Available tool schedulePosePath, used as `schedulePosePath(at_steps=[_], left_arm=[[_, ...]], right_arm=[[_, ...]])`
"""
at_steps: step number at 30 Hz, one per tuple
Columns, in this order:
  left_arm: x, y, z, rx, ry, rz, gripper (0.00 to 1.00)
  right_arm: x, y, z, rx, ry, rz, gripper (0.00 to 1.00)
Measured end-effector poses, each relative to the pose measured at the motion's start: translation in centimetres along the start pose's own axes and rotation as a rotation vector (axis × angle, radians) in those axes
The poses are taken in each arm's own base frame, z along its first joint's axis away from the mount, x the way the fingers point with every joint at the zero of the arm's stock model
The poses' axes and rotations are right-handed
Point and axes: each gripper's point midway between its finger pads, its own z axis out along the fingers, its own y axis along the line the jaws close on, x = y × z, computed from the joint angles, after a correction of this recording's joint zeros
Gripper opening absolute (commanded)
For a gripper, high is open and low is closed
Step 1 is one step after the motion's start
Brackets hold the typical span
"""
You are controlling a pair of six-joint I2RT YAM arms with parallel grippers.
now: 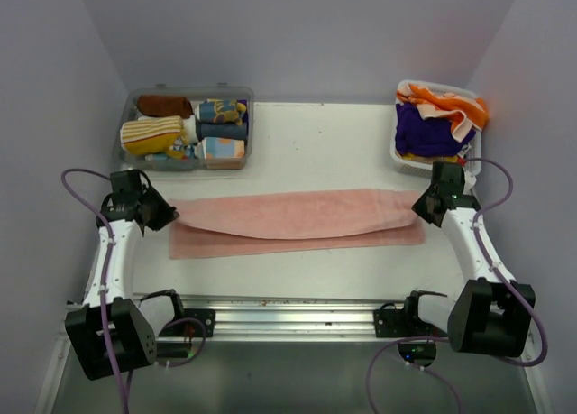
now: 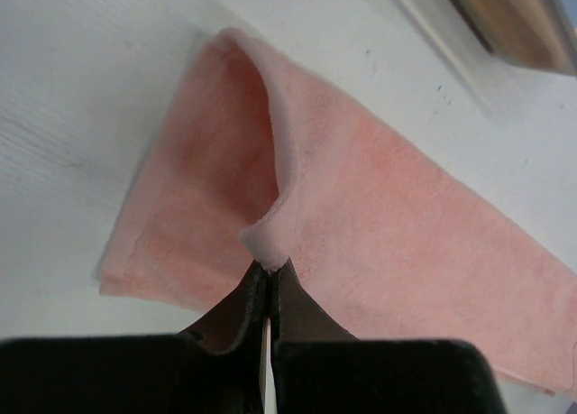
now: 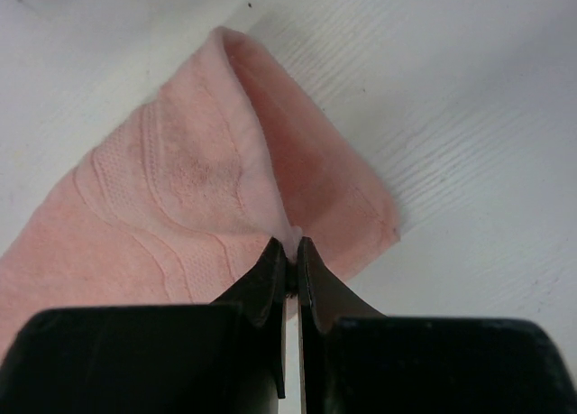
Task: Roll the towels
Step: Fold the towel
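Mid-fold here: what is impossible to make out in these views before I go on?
Top view: where the left tool and right tool pinch the pink towel, hidden by their own wrists.
Wrist views: the towel's middle, cut off by frame edges.
Left wrist view: the clear bin, blurred and cropped.
Top view: how many towels fill the white basket, buried under the top ones.

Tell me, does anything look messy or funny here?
A little. The pink towel is folded crooked: its top layer leaves a strip of the bottom layer showing, wider on the left. The orange towel spills over the basket rim.
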Motion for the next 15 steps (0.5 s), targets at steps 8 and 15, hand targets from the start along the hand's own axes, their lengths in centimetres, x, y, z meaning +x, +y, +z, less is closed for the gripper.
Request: schedulePosePath(at_steps=[8, 15], left_arm=[[1.0, 1.2, -0.1, -0.045, 0.019, 0.001, 0.00], [1.7, 2.2, -0.1, -0.080, 0.030, -0.002, 0.00]], right_arm=[[1.2, -1.7, 1.0, 0.052, 0.037, 0.003, 0.00], [1.0, -2.1, 1.1, 0.066, 0.029, 0.010, 0.00]])
